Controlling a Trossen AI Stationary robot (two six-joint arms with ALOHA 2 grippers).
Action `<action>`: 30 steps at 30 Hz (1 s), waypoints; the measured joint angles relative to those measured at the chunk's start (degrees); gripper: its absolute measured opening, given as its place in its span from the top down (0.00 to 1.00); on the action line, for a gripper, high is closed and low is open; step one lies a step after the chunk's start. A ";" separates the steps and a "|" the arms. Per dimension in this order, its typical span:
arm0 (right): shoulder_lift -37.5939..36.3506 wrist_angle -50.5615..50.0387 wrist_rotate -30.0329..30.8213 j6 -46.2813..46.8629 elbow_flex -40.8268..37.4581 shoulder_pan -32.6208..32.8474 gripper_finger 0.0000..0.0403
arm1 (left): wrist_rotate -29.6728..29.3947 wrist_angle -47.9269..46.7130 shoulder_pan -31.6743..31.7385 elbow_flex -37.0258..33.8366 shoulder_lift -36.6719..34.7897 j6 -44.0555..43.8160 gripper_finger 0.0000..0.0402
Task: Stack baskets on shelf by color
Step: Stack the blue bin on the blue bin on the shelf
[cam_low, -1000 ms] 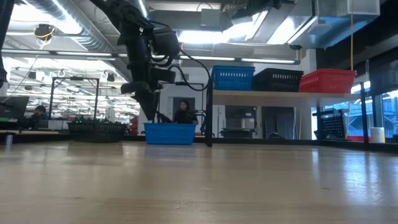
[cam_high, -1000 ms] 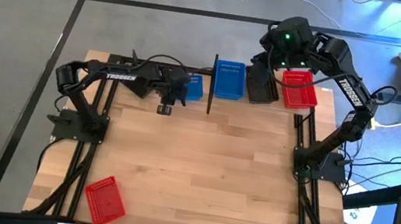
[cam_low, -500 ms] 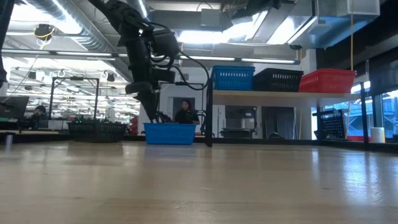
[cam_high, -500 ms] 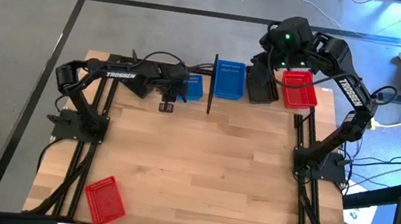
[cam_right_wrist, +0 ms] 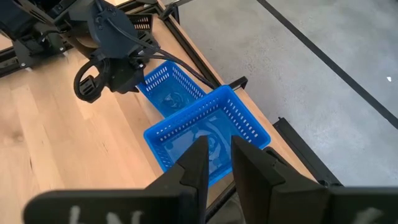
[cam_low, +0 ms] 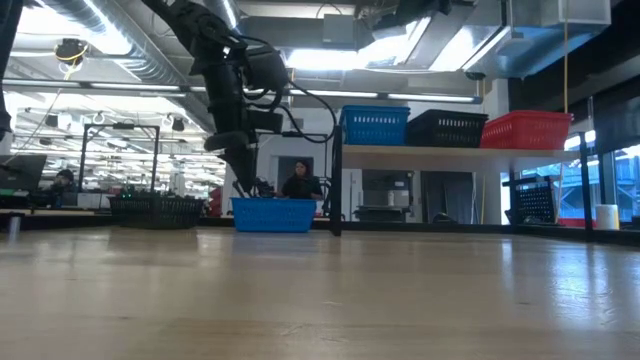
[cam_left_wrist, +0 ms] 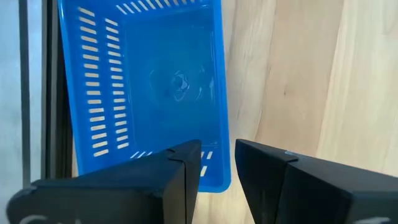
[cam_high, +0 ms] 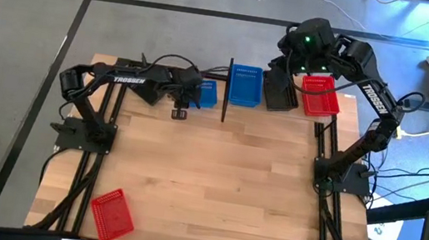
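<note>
Left wrist view is showing the left gripper (cam_left_wrist: 217, 168), fingers (cam_left_wrist: 180, 163) slightly apart, straddling the blue basket (cam_left_wrist: 149, 87) wall.

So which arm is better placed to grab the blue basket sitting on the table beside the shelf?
Left. The left gripper hangs directly over the near wall of the blue basket on the tabletop, fingers slightly apart. The right gripper is up above the shelf, over the shelf's blue basket.

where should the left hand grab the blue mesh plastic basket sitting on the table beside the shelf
Probably the long side wall of the blue mesh plastic basket facing the table's middle, from straight above. The basket sits upright and open, and the open fingers already straddle that thin rim, so one goes inside, one outside.
</note>
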 joint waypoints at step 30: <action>0.02 0.00 -0.02 0.07 0.00 0.04 0.83 | 2.84 1.30 1.32 -0.02 4.11 -2.55 0.78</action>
